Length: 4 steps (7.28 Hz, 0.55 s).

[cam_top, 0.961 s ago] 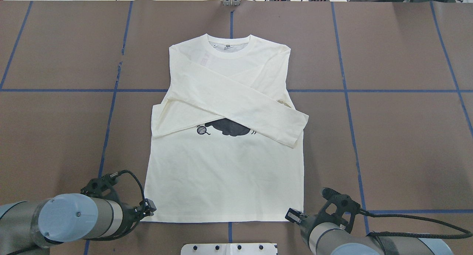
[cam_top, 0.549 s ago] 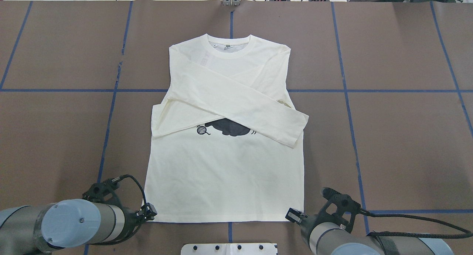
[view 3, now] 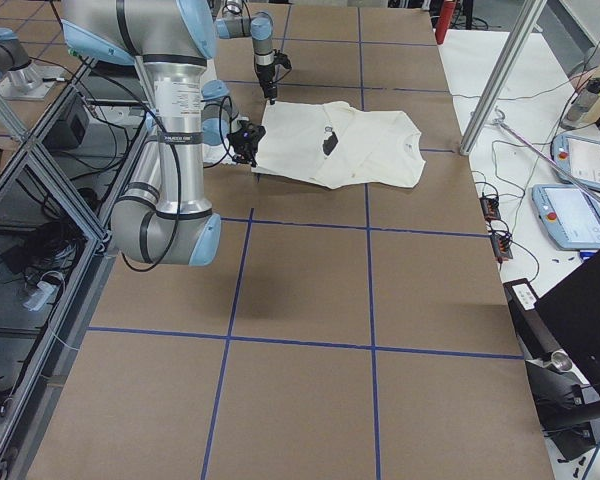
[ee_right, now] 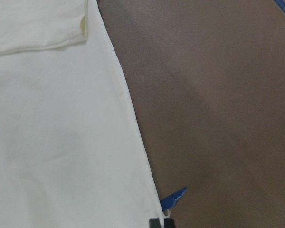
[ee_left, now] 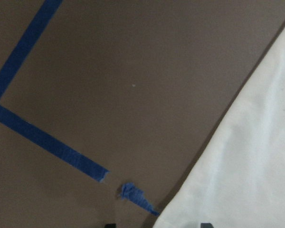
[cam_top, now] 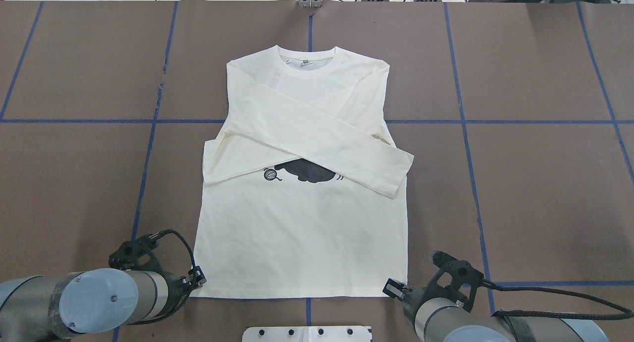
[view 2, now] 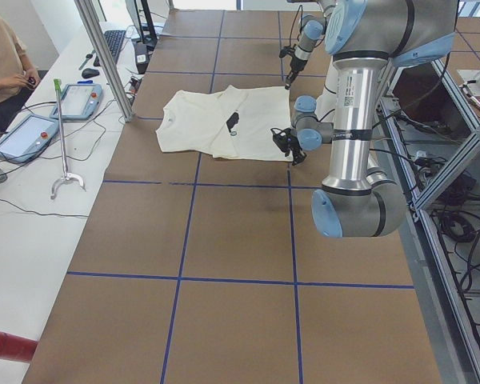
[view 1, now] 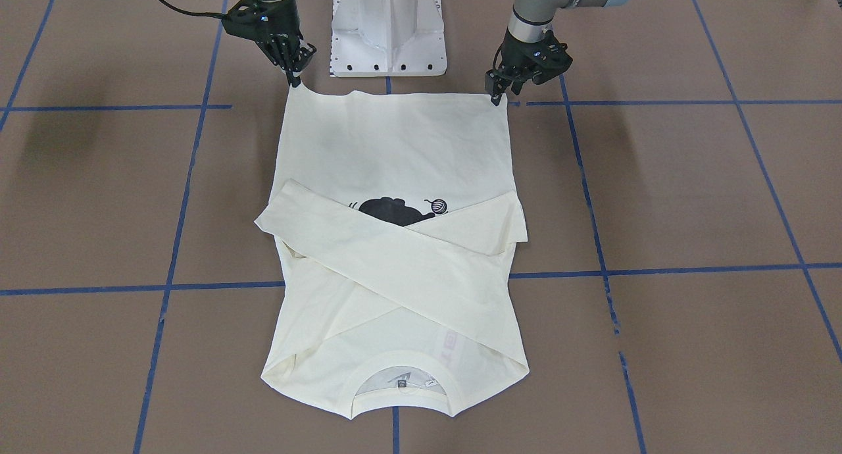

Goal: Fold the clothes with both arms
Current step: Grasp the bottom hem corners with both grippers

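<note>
The cream long-sleeved shirt (cam_top: 302,233) lies flat, collar away from me, both sleeves crossed over the chest. They partly cover the black cat print (cam_top: 307,172). My left gripper (cam_top: 199,282) is at the near left hem corner. In the left wrist view its two fingertips stand apart with the shirt's corner (ee_left: 247,166) between them, so it is open. My right gripper (cam_top: 394,288) is at the near right hem corner. Its tips are together on the hem edge (ee_right: 147,190). In the front-facing view that corner rises to a point at the right gripper (view 1: 294,80), and the left gripper (view 1: 495,97) is at the other corner.
The white pedestal base (view 1: 388,26) stands just behind the hem, between the arms. Blue tape lines (cam_top: 148,134) grid the brown table. A person (view 2: 0,72) sits at a side bench with tablets beyond the collar end.
My left gripper has closed slightly at the near left hem corner. The right arm and the shirt have not moved.
</note>
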Available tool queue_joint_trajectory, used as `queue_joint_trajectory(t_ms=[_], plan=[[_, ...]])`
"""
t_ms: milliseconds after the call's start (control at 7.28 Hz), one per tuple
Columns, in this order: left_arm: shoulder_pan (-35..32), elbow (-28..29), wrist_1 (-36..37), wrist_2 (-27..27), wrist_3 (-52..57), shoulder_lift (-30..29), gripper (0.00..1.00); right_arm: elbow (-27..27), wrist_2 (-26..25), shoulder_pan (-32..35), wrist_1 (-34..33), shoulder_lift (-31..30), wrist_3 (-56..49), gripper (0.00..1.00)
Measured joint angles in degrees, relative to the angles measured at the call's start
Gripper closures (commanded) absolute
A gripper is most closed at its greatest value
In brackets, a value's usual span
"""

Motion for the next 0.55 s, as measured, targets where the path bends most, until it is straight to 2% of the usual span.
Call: queue_joint_trajectory(t_ms=[549], plan=[[-0.19, -1.25, 0.47, 0.16, -0.18, -0.45, 1.00, 0.01, 0.05, -0.13, 0.00, -0.22, 0.00, 1.00]])
